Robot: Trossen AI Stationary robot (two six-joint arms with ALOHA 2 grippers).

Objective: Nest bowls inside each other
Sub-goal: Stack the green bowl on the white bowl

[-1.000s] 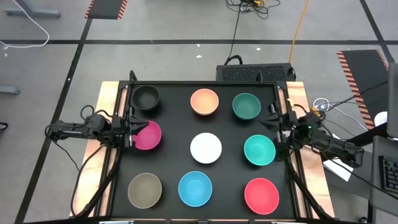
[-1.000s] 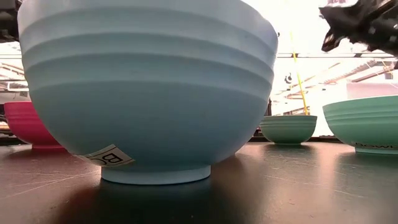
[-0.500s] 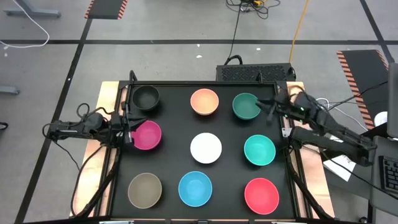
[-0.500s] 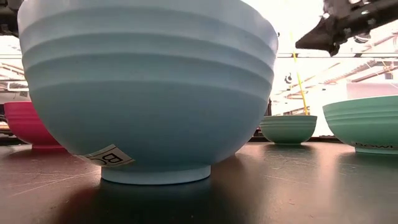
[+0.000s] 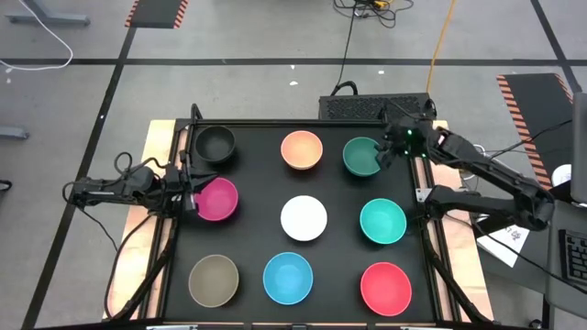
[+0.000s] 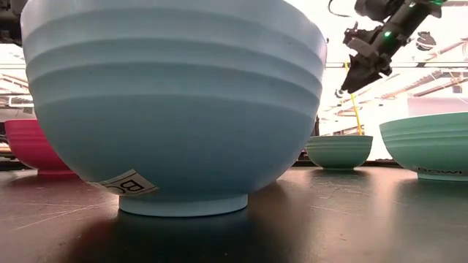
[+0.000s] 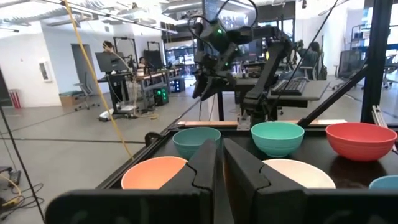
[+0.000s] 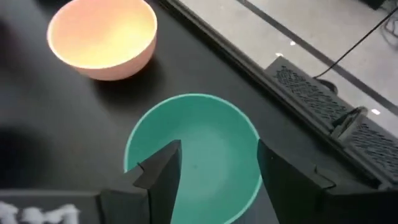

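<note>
Grey workshop floor with taped lines surrounds the counter point(image 5: 174, 137), whose black top carries nine bowls laid out three by three. Taking the high view as a clock face, the black bowl point(image 5: 215, 143) sits at 11 o'clock, the peach-orange bowl point(image 5: 302, 149) at 12, the dark green bowl point(image 5: 363, 156) at 1, the magenta bowl point(image 5: 217, 199) at 9, the white bowl point(image 5: 304, 218) at the centre, the teal bowl point(image 5: 382, 221) at 3, the olive-brown bowl point(image 5: 214, 280) at 7, the light blue bowl point(image 5: 288, 277) at 6 and the red bowl point(image 5: 385, 287) at 5.

Every bowl stands alone on the black top, apart from its neighbours, so by my reading no nesting has been done at all; the whole stack is yet to be built.

Work appears to be starting at the 1 o'clock corner. The right tool point(image 5: 385, 156) hangs over the dark green bowl's rim on its 3 o'clock side, and its wrist view shows the two fingers spread wide, released, with the bowl's hollow between them and nothing gripped. In the low view it hangs well above the bowl. A descent onto the rim looks like the likely first pick.

The left tool point(image 5: 190, 194) waits at the 9 o'clock edge, just beside the magenta bowl, its fingers clenched together on nothing.
</note>
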